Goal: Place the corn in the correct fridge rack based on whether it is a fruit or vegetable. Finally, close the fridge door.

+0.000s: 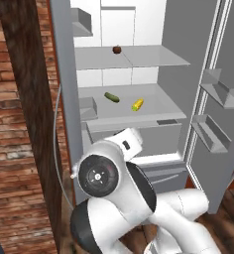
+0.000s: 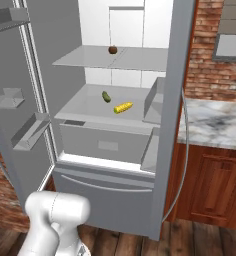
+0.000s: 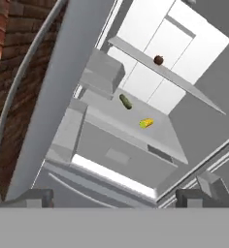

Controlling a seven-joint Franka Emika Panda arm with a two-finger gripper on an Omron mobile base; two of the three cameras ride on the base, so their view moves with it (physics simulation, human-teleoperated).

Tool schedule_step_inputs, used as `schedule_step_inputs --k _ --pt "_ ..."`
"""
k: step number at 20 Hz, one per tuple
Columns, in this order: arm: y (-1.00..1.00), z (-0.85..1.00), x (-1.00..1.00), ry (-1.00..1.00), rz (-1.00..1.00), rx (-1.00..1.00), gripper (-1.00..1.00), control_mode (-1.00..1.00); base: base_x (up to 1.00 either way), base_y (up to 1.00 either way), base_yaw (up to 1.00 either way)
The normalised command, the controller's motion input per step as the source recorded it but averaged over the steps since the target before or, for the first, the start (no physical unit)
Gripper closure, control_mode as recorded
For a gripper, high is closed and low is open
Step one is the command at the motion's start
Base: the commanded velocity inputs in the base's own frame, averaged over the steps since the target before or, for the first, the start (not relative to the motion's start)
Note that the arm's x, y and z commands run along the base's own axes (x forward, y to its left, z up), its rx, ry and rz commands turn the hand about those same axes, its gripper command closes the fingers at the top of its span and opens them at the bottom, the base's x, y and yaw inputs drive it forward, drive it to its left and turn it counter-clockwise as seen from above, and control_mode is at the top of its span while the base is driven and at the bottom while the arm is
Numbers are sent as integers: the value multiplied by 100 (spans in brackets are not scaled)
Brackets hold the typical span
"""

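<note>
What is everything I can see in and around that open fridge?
corn: one, yellow with a greenish end, on the lower fridge rack, right of the cucumber in the left base view
cucumber: one, dark green, same rack, apart from the corn
apple: one, dark red, small, on the upper shelf
fridge doors: two, grey, swung open, with door bins
drawer: one, grey, under the lower rack
brick wall: red-brown, beside the fridge
marble counter: pale, over wooden cabinets
robot arm: one, white with dark joints
fingers: two, dark, spread open, holding nothing
</note>
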Motion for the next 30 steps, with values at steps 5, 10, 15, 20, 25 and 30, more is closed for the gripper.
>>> schedule_step_inputs --k 5,10,15,20,25,30 --pt "81 9 47 -7 12 -34 -100 -100 0 0 0" --pt "71 0 56 -1 20 -32 -100 -100 0 0 0" --pt "46 0 61 0 18 -29 -100 -100 0 0 0" --pt "25 -8 56 0 14 -25 -100 -100 0 0 0" --pt "15 -13 59 1 10 -18 -100 -100 0 0 0" --pt "24 -13 46 3 4 -14 -100 -100 0 0 0"
